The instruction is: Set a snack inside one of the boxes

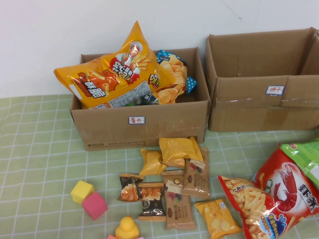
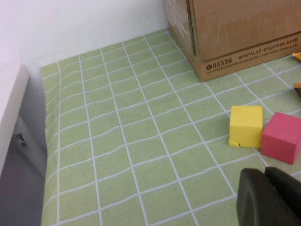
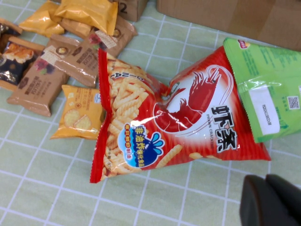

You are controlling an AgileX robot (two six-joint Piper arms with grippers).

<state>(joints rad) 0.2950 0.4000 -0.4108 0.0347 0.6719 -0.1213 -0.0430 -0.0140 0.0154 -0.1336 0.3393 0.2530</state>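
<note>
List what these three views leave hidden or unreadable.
- Right box: floor hidden by its front wall, high view.
- Green bag: cut off by the edge, right wrist view.
- Box labels: characters too small.
- Left gripper, right gripper: shut, only tips in the wrist views.

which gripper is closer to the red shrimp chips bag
Right. The right gripper, shut, hovers high above the table on the red shrimp chips bag's side; the left gripper, shut, is high up on the blocks' side.
</note>
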